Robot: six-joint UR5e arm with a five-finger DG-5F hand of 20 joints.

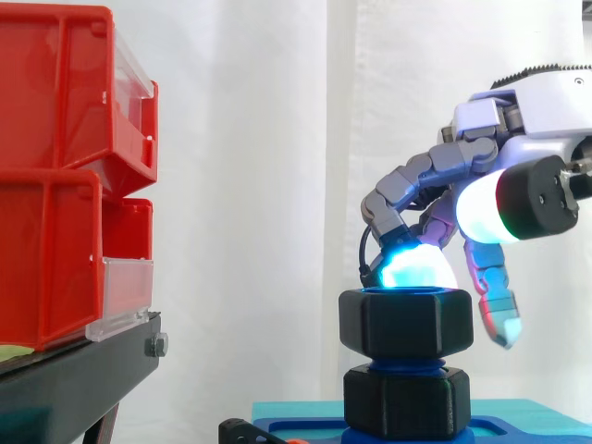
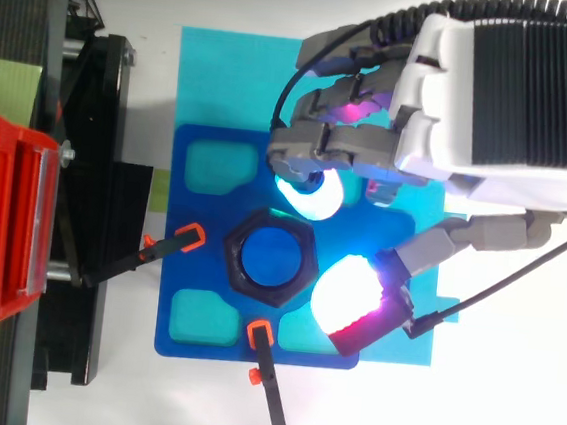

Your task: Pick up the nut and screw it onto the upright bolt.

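Observation:
A black hex nut [image 1: 407, 322] sits on top of the upright blue bolt [image 2: 269, 255], whose thread shows just below it in the side view. Lower on the bolt is a second black hex piece [image 1: 407, 400]. My hand [image 1: 541, 111] hangs over the nut from the right with its fingers loosely bent. One cyan-glowing fingertip [image 1: 413, 266] is at the nut's far side in the side view. The thumb pad [image 2: 344, 294] stays beside and above the nut, apart from it. Nothing is clasped in the hand.
The bolt stands in a blue fixture plate [image 2: 198, 265] on a cyan mat [image 2: 216, 75], held by two black clamps with orange tips [image 2: 175, 244]. Red bins [image 1: 55, 185] on a black stand [image 1: 74, 379] rise at the left.

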